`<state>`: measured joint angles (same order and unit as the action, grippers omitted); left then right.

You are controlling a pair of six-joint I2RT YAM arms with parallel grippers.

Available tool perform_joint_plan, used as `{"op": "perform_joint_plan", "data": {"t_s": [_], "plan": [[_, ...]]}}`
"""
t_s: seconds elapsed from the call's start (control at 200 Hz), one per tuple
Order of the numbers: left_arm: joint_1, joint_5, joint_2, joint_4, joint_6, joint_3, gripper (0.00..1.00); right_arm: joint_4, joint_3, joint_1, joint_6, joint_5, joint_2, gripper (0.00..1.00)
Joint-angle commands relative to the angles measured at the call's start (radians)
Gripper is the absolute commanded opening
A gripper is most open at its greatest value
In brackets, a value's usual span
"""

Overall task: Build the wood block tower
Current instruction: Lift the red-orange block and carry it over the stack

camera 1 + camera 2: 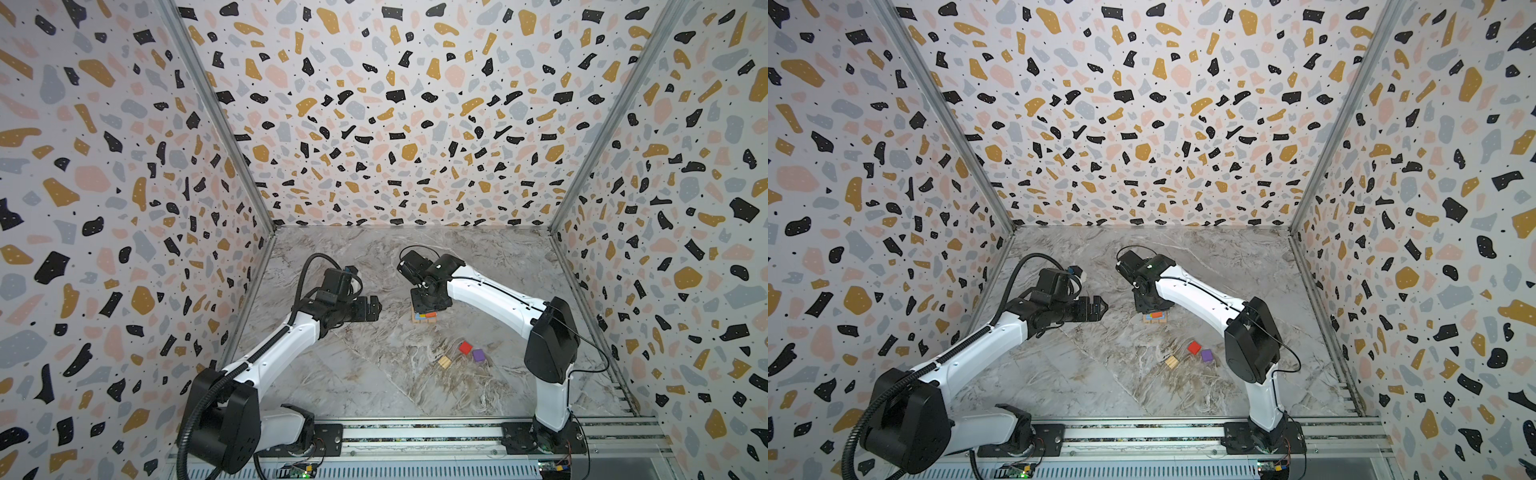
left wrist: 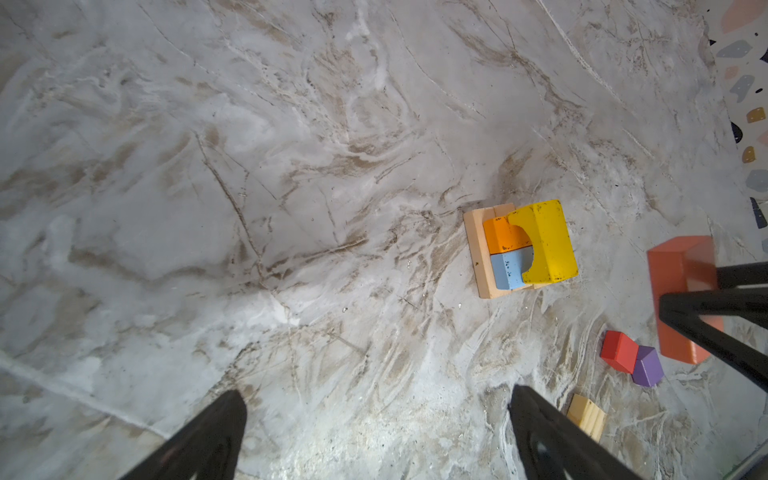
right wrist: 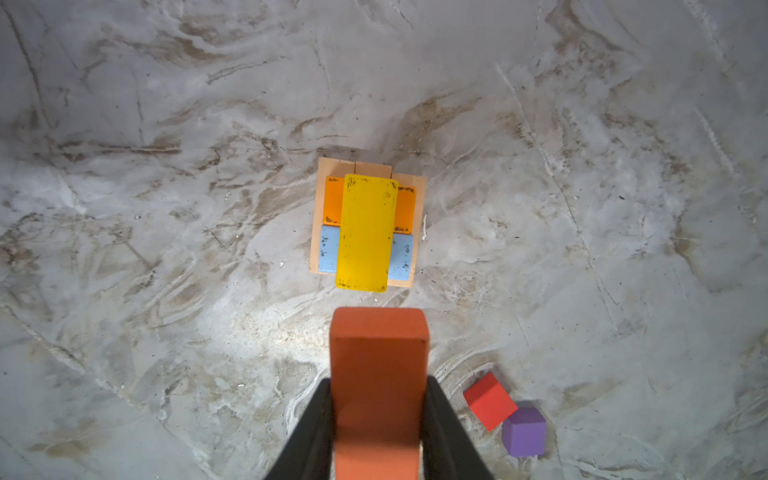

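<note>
The tower (image 1: 424, 318) (image 1: 1154, 318) is a low pile: a tan base (image 3: 316, 216), orange (image 3: 332, 199) and blue (image 3: 328, 249) blocks side by side, and a yellow arch block (image 3: 368, 232) (image 2: 548, 241) across them. My right gripper (image 3: 379, 382) hangs just above it, shut on an orange-red oblong block (image 3: 379, 357) (image 2: 681, 291). My left gripper (image 2: 376, 397) (image 1: 376, 305) is open and holds nothing, left of the tower and apart from it. Red (image 1: 465, 347), purple (image 1: 478, 355) and tan (image 1: 444, 361) cubes lie loose on the table nearer the front.
The marble tabletop (image 1: 353, 374) is boxed in by patterned walls at the left, back and right. A metal rail (image 1: 415, 432) with both arm bases runs along the front edge. The right arm's elbow (image 1: 550, 345) stands close to the loose cubes.
</note>
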<state>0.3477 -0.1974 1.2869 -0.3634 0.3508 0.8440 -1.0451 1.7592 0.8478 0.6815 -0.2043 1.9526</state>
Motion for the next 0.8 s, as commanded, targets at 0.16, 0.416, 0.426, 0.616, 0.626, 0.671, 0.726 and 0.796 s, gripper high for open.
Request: {"op": "perform_joint_plan", "data": {"t_s": [0.16, 0.416, 0.426, 0.616, 0.626, 0.671, 0.726, 0.796], "plan": [[-0.011, -0.006, -0.011, 0.025, -0.019, -0.004, 1.00, -0.030, 0.076, -0.025, -0.015, 0.012, 0.025, 0.30], [-0.012, -0.010, -0.011, 0.026, -0.019, -0.003, 1.00, -0.027, 0.097, -0.043, -0.020, 0.026, 0.061, 0.30], [-0.012, -0.011, -0.011, 0.027, -0.019, -0.003, 1.00, -0.026, 0.098, -0.044, -0.020, 0.026, 0.061, 0.30], [-0.015, -0.014, -0.011, 0.026, -0.019, -0.002, 1.00, -0.023, 0.129, -0.050, -0.022, 0.038, 0.091, 0.30], [-0.016, -0.014, -0.012, 0.027, -0.019, -0.003, 1.00, -0.023, 0.130, -0.050, -0.023, 0.037, 0.093, 0.30], [-0.016, -0.016, -0.013, 0.028, -0.019, -0.005, 1.00, -0.025, 0.140, -0.050, -0.023, 0.037, 0.100, 0.30], [-0.017, -0.016, -0.014, 0.028, -0.019, -0.006, 1.00, -0.027, 0.149, -0.052, -0.023, 0.037, 0.107, 0.30], [-0.017, -0.017, -0.014, 0.030, -0.018, -0.006, 1.00, -0.025, 0.155, -0.053, -0.023, 0.039, 0.112, 0.30]]}}
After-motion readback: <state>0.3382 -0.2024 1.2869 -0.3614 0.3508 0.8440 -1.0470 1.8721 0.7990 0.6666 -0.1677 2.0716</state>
